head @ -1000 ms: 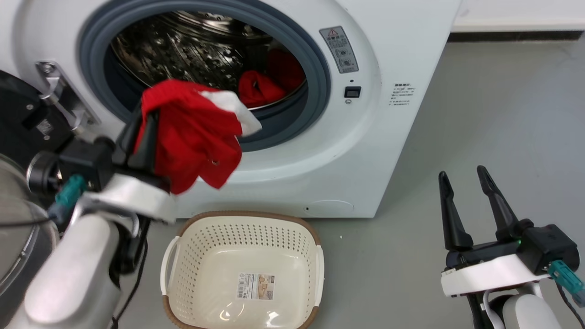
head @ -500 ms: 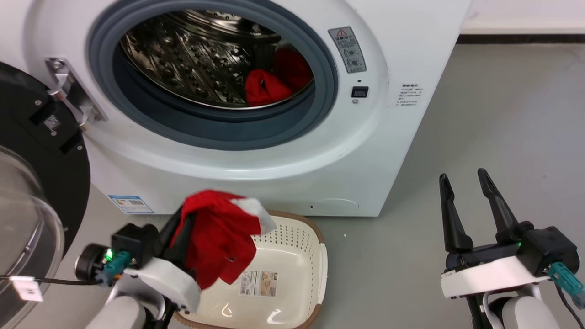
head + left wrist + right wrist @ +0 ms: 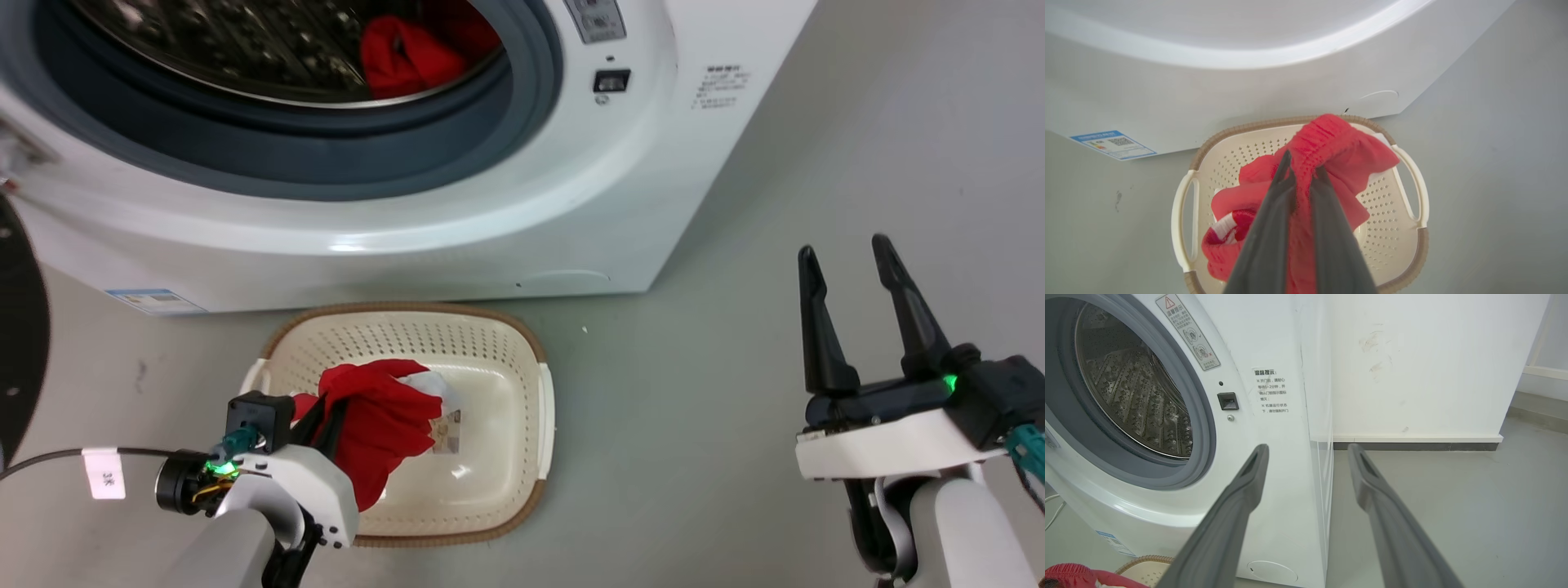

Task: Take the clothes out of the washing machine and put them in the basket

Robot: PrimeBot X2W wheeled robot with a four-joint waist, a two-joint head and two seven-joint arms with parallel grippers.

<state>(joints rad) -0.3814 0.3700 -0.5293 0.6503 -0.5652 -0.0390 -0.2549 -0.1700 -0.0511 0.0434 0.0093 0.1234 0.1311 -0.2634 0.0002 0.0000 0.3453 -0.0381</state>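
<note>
Partly done, by the look of it: one bright red soft garment with white trim (image 3: 384, 425) hangs inside the small cream-white perforated plastic basket (image 3: 498, 347) with brown rim, pinched by the left gripper (image 3: 1302, 169) and not yet released; the basket otherwise holds just its paper label (image 3: 449, 431); just behind the basket, the large white front-loading washing machine (image 3: 490, 212) has more red clothes (image 3: 400, 53) in its perforated steel drum (image 3: 204, 49); well right of the basket, the right gripper (image 3: 845, 247) hovers spread, empty.
</note>
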